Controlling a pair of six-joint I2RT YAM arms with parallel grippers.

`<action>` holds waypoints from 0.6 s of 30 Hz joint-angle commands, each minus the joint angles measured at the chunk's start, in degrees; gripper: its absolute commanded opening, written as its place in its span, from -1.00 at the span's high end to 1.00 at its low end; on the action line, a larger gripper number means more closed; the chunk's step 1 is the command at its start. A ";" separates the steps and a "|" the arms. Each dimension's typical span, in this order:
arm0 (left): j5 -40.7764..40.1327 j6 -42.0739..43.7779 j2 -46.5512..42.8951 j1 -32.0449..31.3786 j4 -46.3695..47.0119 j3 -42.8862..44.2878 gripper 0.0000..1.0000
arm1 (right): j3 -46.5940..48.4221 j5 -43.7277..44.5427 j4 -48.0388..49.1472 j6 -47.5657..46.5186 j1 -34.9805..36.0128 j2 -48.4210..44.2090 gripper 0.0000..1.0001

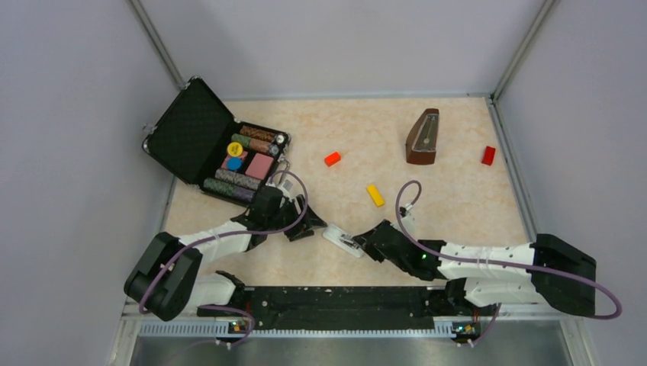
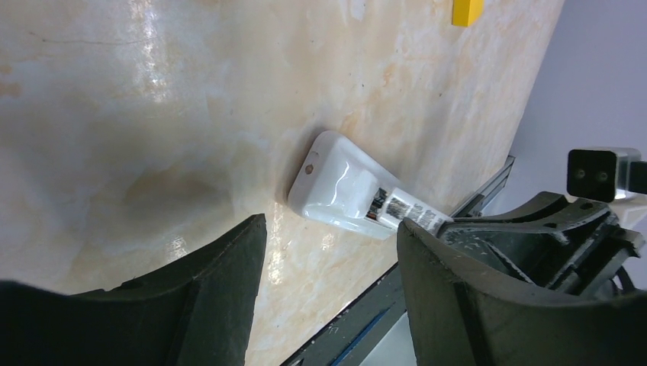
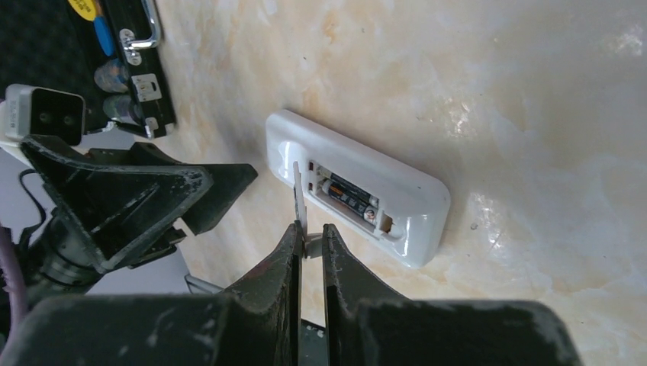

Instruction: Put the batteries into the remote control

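The white remote control (image 1: 342,240) lies back-up on the table between my two grippers. Its back recess is uncovered, and the batteries (image 3: 347,197) lie inside it as slim dark cylinders with silvery ends. My right gripper (image 3: 310,230) is shut on a small thin white piece (image 3: 298,191), held on edge just beside the recess. In the top view that gripper (image 1: 365,242) sits at the remote's right end. My left gripper (image 2: 329,229) is open with nothing between its fingers, a short way from the remote's (image 2: 339,187) rounded end and to its left in the top view (image 1: 305,229).
An open black case of poker chips (image 1: 217,149) stands at the back left. A brown metronome (image 1: 422,137) stands at the back right. Two red blocks (image 1: 332,158) (image 1: 488,155) and a yellow block (image 1: 375,195) lie beyond the remote. The table's near rail (image 1: 336,301) runs just to the near side of the grippers.
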 commanded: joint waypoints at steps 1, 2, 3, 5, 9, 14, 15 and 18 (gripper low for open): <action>2.09 -1.96 -1.01 -0.34 3.23 -0.87 -0.35 | 0.82 1.25 0.54 3.52 2.48 2.36 1.00; 2.23 -2.28 -0.88 -0.44 3.46 -1.04 -0.35 | 0.63 1.58 0.35 4.35 2.77 2.59 1.00; 2.37 -2.54 -0.90 -0.51 3.73 -1.27 -0.35 | 0.34 1.79 0.26 5.00 2.97 2.81 1.00; 2.10 -2.93 -1.16 -0.70 4.15 -1.76 -0.35 | 0.04 2.73 0.19 5.71 3.22 2.77 1.00; 1.72 -3.03 -1.82 -0.80 4.07 -2.36 -0.35 | -0.12 4.04 0.26 5.96 3.37 3.03 1.00; 1.54 -2.75 -1.98 -0.75 3.80 -2.30 -0.35 | -0.89 5.33 2.39 6.06 3.50 2.62 1.00; 1.55 -2.77 -1.85 -0.77 3.87 -2.29 -0.35 | -1.11 5.55 2.83 5.96 3.57 2.47 1.00; 1.66 -2.72 -1.62 -0.83 4.00 -2.21 -0.35 | -1.26 5.47 2.22 6.56 3.62 2.76 1.00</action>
